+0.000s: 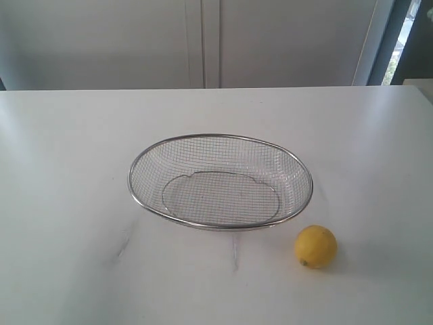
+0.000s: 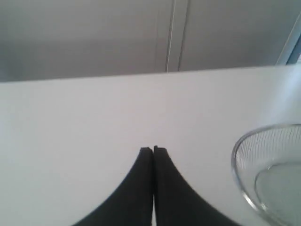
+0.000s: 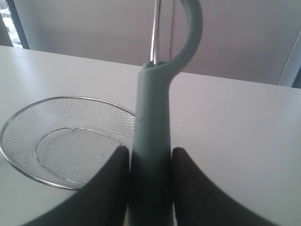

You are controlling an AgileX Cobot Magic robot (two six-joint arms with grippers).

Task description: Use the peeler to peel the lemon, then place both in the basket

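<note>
Peeler (image 3: 151, 122) held, lemon (image 1: 316, 246) not peeled yet.
My right fingers (image 3: 108, 188) pinch the peeler between them; my left fingers (image 2: 136, 188) are shut, empty. The lemon sits whole by the basket (image 1: 130, 183), away from both.

Left gripper (image 2: 153, 149): two black curved fingers (image 2: 139, 183) pressed flat together, tips level, nothing between them. Right gripper (image 3: 150, 153): black fingers (image 3: 110, 181) set apart, one on each side of slim peeler with pale teal-green plastic handle (image 3: 151, 117), clamping it. Handle runs straight out past fingertips; hooked head and metal blade sit beyond tips.
</note>
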